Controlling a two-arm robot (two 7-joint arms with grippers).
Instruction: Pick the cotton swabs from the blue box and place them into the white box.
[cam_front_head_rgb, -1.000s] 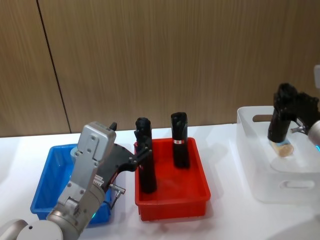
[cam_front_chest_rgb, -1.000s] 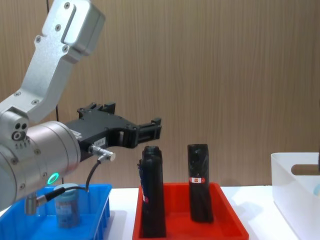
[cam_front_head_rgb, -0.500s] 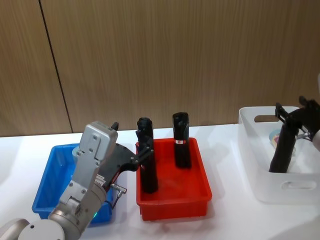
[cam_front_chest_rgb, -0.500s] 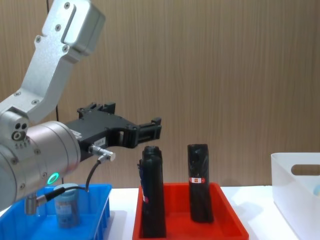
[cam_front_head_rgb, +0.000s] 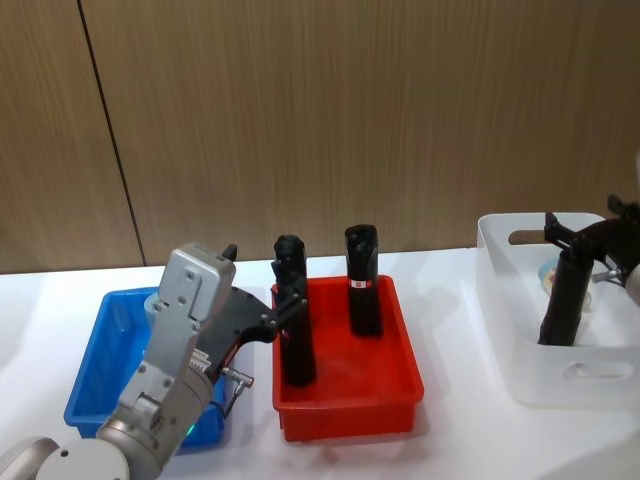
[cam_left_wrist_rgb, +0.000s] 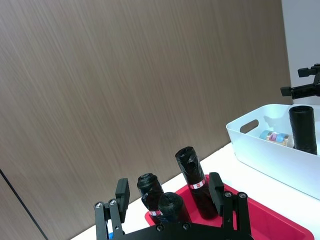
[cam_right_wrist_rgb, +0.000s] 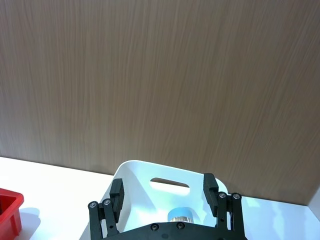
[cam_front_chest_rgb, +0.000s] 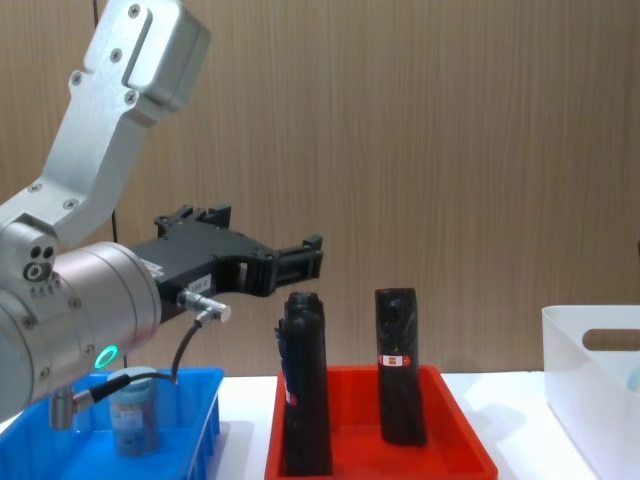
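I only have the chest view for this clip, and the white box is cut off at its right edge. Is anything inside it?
Observer: Yes. The left wrist view shows one cotton swab jar lying on its side in the white box.
Operator: Anything else in there?
Observer: A black roll stands upright next to the jar.
Operator: Where is the right end effector?
Observer: The right end effector hovers over the white box, open and holding nothing.
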